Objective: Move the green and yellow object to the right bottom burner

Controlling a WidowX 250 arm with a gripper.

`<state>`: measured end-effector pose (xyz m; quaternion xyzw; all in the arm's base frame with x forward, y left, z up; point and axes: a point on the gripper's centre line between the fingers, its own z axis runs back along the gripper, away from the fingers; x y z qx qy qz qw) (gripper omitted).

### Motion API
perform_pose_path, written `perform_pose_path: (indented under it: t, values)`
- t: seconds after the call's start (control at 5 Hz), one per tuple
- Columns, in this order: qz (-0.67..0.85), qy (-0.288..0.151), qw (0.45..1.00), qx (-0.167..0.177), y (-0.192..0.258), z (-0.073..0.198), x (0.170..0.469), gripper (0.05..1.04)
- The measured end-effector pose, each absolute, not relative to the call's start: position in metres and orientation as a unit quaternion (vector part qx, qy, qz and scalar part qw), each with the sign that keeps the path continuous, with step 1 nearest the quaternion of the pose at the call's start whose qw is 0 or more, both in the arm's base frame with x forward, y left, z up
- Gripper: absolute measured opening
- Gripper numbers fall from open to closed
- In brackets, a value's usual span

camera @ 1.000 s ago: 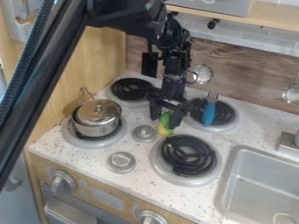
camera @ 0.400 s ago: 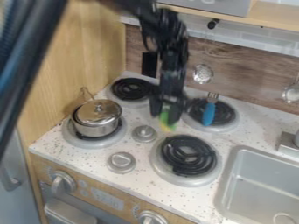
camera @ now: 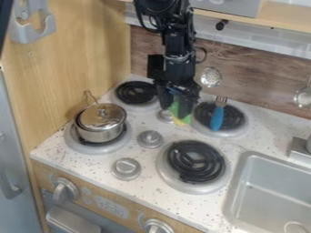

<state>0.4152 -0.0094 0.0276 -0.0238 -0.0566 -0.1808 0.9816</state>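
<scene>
The black end effector (camera: 175,112) and the green and yellow object (camera: 180,119) have moved up the view together, so now they look farther from the right bottom burner (camera: 195,161). The end effector is pinching the object, seen between the left back burner (camera: 135,93) and the right back burner (camera: 236,119). That looks like a lift, so next it should come forward over the black rings and let go softly, or the object might tip.
</scene>
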Motion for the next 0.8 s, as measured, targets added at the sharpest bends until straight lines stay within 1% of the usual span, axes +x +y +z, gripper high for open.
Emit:
perform_pose_path:
  t: [0.2,0.4,0.8]
  values:
    - [-0.239,-0.035,0.970,-0.033,-0.037,0.024,0.405,0.610]
    - [-0.268,-0.027,0.963,-0.024,-0.051,0.023,0.401,0.608]
    - [-0.270,0.029,0.962,-0.009,-0.049,-0.007,0.394,0.607]
